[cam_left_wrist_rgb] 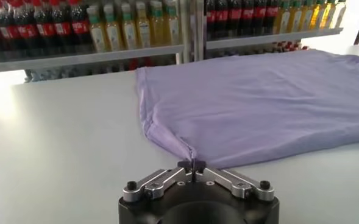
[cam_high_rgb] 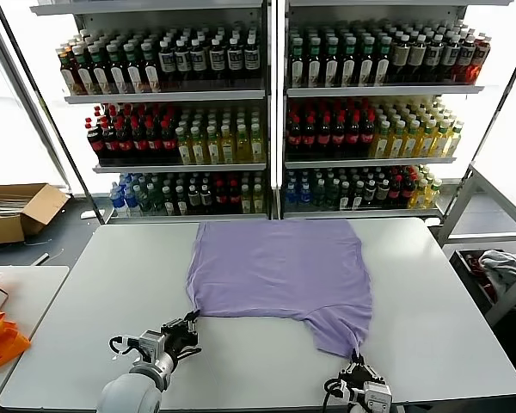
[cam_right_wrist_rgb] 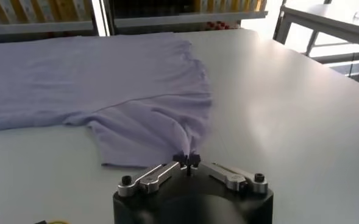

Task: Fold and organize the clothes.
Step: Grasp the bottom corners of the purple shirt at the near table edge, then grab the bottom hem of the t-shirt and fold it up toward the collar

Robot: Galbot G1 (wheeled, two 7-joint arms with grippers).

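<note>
The lavender T-shirt [cam_high_rgb: 279, 271] lies spread flat on the white table [cam_high_rgb: 95, 292], plain side up; no print shows. My left gripper [cam_high_rgb: 192, 318] is shut on the shirt's near left corner [cam_left_wrist_rgb: 188, 152], where the cloth bunches into a pinched point. My right gripper [cam_high_rgb: 358, 357] is shut on the near right corner, a sleeve end [cam_right_wrist_rgb: 185, 146] that puckers between its closed fingertips. In the left wrist view the shirt [cam_left_wrist_rgb: 258, 103] stretches away from the left gripper [cam_left_wrist_rgb: 192, 164]. In the right wrist view it [cam_right_wrist_rgb: 106, 85] spreads off from the right gripper [cam_right_wrist_rgb: 187, 159].
Shelves of bottles [cam_high_rgb: 267, 112] stand behind the table's far edge. An orange cloth [cam_high_rgb: 0, 337] lies on a side table at the left, beyond which a cardboard box [cam_high_rgb: 17, 211] sits on the floor. A grey-white cloth [cam_high_rgb: 501, 262] rests in a bin at the right.
</note>
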